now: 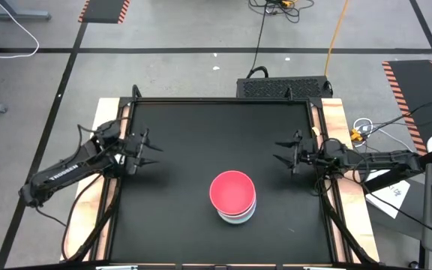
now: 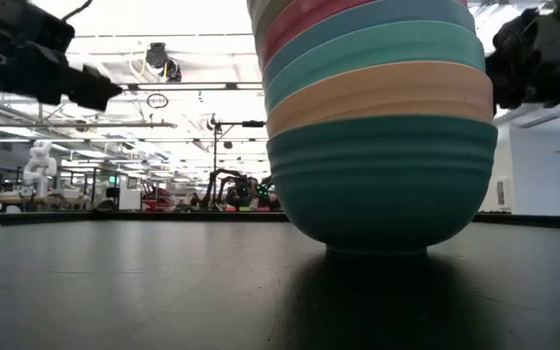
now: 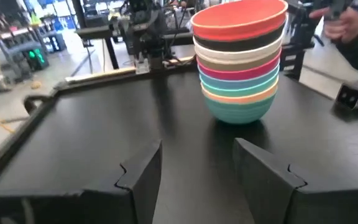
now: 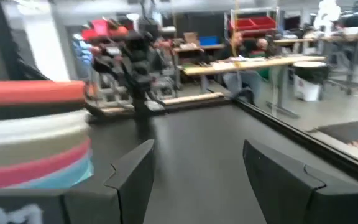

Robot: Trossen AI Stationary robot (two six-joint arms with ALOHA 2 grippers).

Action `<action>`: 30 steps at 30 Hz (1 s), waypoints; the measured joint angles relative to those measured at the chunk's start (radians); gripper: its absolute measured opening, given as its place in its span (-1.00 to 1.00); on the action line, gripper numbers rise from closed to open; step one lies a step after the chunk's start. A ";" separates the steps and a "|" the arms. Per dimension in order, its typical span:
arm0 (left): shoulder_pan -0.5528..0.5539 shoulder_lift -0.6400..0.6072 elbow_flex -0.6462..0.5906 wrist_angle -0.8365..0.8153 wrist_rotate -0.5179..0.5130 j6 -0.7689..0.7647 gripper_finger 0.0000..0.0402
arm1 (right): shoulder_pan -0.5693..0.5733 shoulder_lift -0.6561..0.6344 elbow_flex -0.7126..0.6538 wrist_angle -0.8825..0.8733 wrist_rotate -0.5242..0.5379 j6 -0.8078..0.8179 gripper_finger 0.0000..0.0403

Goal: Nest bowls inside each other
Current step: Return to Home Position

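The bowls stand nested in one stack [image 1: 233, 196] on the black table, near its front edge, right of centre. A red bowl [image 3: 239, 18] tops the stack; black, taupe, white, magenta, cyan and peach rims show beneath it, and a teal-green bowl [image 2: 382, 185] at the bottom rests on its base. My left gripper [image 1: 150, 148] hovers open by the table's left edge. My right gripper [image 1: 283, 150] hovers open near the right edge. Both stay well away from the stack, which each wrist view shows: stack [image 3: 240, 62], stack [image 4: 35, 134].
The black table top [image 1: 201, 127] lies bare around the stack, framed by a raised rim and wooden side boards [image 1: 336, 120]. A black box [image 1: 283, 88] sits behind the far edge. A person's hand [image 3: 347, 18] shows beyond the table.
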 joint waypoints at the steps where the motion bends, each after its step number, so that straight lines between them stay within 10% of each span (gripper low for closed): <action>1: -0.003 0.000 0.017 -0.018 -0.003 0.022 0.00 | 0.000 0.001 0.006 -0.017 0.017 -0.009 0.17; 20: 0.180 -0.001 -0.117 0.059 0.142 0.157 0.00 | 0.000 0.000 0.020 -0.104 0.044 -0.012 0.17; 30: 0.267 0.000 -0.168 0.149 0.505 0.118 0.00 | 0.000 0.000 0.021 -0.146 0.043 0.018 0.17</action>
